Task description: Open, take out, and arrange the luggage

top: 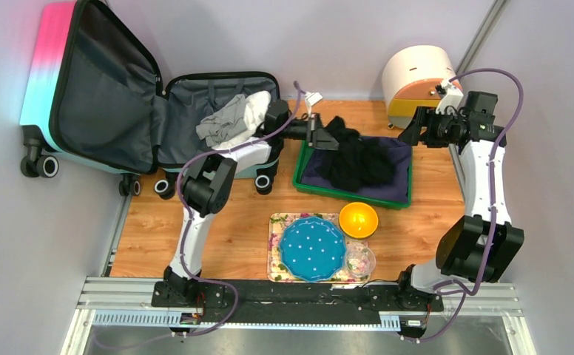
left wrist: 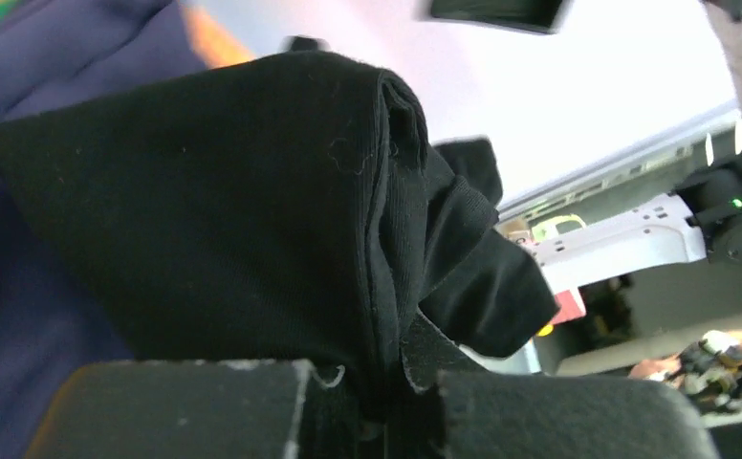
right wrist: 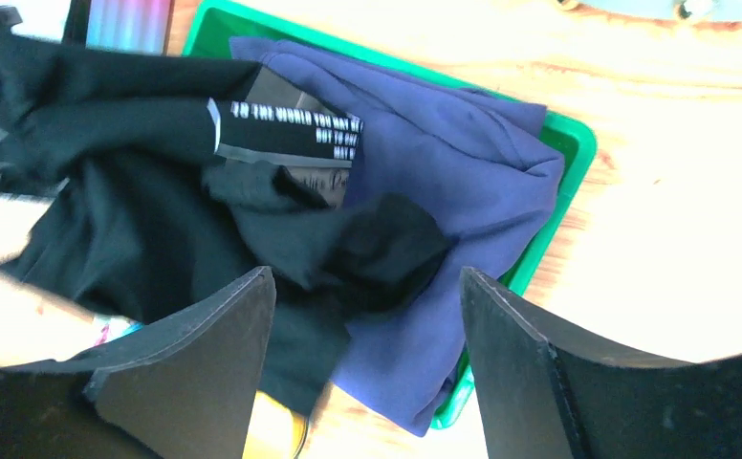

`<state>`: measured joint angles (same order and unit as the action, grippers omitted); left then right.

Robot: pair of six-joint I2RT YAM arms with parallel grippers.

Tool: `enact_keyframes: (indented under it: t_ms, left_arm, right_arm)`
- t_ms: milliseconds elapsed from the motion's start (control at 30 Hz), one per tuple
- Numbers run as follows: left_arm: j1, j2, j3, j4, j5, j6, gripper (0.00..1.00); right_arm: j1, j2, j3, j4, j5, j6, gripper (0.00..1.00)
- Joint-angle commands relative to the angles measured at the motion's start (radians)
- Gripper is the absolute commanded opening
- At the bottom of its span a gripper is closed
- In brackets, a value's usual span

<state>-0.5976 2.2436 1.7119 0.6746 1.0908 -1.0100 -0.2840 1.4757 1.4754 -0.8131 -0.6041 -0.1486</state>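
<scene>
The luggage (top: 92, 89) lies open at the back left, its pink-to-turquoise lid propped against the left wall. Grey and white clothes (top: 232, 122) are piled in its base half. My left gripper (top: 319, 132) hangs over the left end of the green tray (top: 350, 198), shut on a black garment (top: 358, 159). The cloth is pinched between the pads (left wrist: 377, 382), and the rest of the black garment (left wrist: 233, 220) drapes into the tray over a navy garment (top: 399, 159). My right gripper (top: 410, 127) hovers open above the tray's right end (right wrist: 568, 143), with the navy cloth (right wrist: 463, 172) below its fingers (right wrist: 367, 273).
A round cream cabinet (top: 417, 81) stands at the back right, close behind my right wrist. Near the front, a yellow bowl (top: 358, 220), a blue dotted plate (top: 312, 248) on a floral mat (top: 278, 222) and a small glass bowl (top: 359, 260) sit together.
</scene>
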Motion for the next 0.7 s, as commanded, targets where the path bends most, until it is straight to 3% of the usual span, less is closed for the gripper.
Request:
enact_keyframes:
  t_ms: [0,33,67,100,200,333,467,667]
  left_arm:
    - [0.131,-0.016,-0.100,-0.240,0.042,0.153,0.49]
    - [0.140,-0.022,-0.094,-0.354,0.006,0.238,0.68]
    - [0.156,-0.030,-0.066,-0.541,-0.068,0.386,0.77]
    - [0.159,-0.032,-0.039,-0.632,-0.115,0.454,0.79]
    - [0.168,-0.041,0.052,-0.846,-0.228,0.615,0.80]
    - [0.183,-0.101,0.069,-0.926,-0.253,0.692,0.81]
    - [0.180,-0.232,0.003,-1.010,-0.299,0.893,0.81]
    - [0.177,-0.314,-0.037,-1.109,-0.362,1.198,0.79]
  right_arm:
    - [0.008,0.024,-0.033,0.005,-0.057,0.007,0.75]
    - [0.017,0.032,-0.035,0.014,-0.059,0.015,0.75]
    - [0.023,0.043,-0.033,0.017,-0.056,0.015,0.75]
    - [0.034,0.046,-0.032,0.020,-0.054,0.014,0.75]
    - [0.039,0.058,-0.030,0.017,-0.072,-0.003,0.75]
    - [0.045,0.066,-0.033,-0.015,-0.121,-0.061,0.71]
    - [0.091,0.063,-0.055,-0.044,-0.134,-0.130,0.64]
    - [0.250,0.090,-0.093,-0.067,-0.042,-0.215,0.68]
